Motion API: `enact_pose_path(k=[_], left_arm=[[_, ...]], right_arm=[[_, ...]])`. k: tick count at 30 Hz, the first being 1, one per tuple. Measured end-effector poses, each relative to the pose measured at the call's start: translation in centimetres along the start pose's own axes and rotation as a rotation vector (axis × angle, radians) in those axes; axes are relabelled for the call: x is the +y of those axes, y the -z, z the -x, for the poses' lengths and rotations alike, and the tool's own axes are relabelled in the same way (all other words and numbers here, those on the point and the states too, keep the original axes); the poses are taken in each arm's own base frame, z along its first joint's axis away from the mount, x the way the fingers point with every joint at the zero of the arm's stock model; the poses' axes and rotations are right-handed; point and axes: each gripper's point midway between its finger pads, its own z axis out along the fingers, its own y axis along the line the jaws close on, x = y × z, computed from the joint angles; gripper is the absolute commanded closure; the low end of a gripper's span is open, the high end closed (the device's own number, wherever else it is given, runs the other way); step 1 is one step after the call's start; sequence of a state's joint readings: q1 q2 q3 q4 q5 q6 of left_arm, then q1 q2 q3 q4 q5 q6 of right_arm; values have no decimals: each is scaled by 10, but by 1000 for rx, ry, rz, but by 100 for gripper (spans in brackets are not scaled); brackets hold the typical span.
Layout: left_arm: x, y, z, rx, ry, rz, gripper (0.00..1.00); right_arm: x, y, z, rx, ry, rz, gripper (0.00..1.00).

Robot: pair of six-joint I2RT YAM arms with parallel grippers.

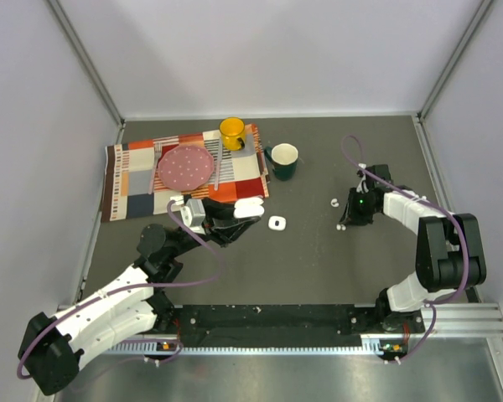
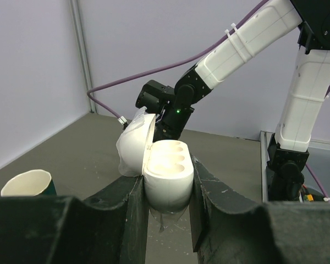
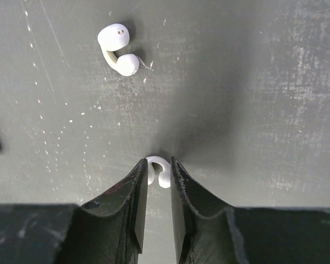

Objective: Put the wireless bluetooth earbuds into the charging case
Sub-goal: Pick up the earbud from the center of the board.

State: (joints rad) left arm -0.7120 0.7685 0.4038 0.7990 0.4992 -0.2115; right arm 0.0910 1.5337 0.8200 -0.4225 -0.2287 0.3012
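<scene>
The charging case (image 2: 166, 179) is a white oval pebble with its lid (image 2: 134, 146) hinged open to the left and its moulded wells showing. My left gripper (image 2: 165, 212) is shut on its lower body and holds it above the table; from above the case (image 1: 250, 203) sits left of centre. On the right, my right gripper (image 3: 159, 175) is down at the table. A white earbud (image 3: 158, 168) lies just beneath its part-open fingertips, not yet gripped. A second earbud (image 3: 118, 49) lies loose beyond it. Two tiny white specks (image 1: 334, 202) lie by the right gripper (image 1: 349, 216).
A small white object (image 1: 277, 223) lies on the dark table between the arms. A green mug (image 1: 284, 160) with a white rim stands behind it. A checked cloth (image 1: 134, 180) at the back left carries a pink plate (image 1: 185, 167) and a yellow mug (image 1: 232, 132).
</scene>
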Motion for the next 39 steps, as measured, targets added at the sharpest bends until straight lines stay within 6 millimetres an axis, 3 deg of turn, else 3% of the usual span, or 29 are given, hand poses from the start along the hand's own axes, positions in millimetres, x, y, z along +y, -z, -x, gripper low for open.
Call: enact_pose_path(k=[17,20,24,29,33,39], left_arm=[[0,0,0,0,0,0,100],[0,0,0,0,0,0,100],[0,0,0,0,0,0,100],[0,0,0,1,1,0,100],[0,0,-1,2,1,0,100],[0,0,-1,5,3,1,100]], right_arm=[[-1,-1,-11,28,-107,-16,78],[1,-2,-13,30,-110,-4,83],[3,-3,-14,34,-119,7,96],[5,-2,-15,26,-123,20,100],[5,0,-19,10,-141,24,100],[4,5,-32,-5,-167,20,82]])
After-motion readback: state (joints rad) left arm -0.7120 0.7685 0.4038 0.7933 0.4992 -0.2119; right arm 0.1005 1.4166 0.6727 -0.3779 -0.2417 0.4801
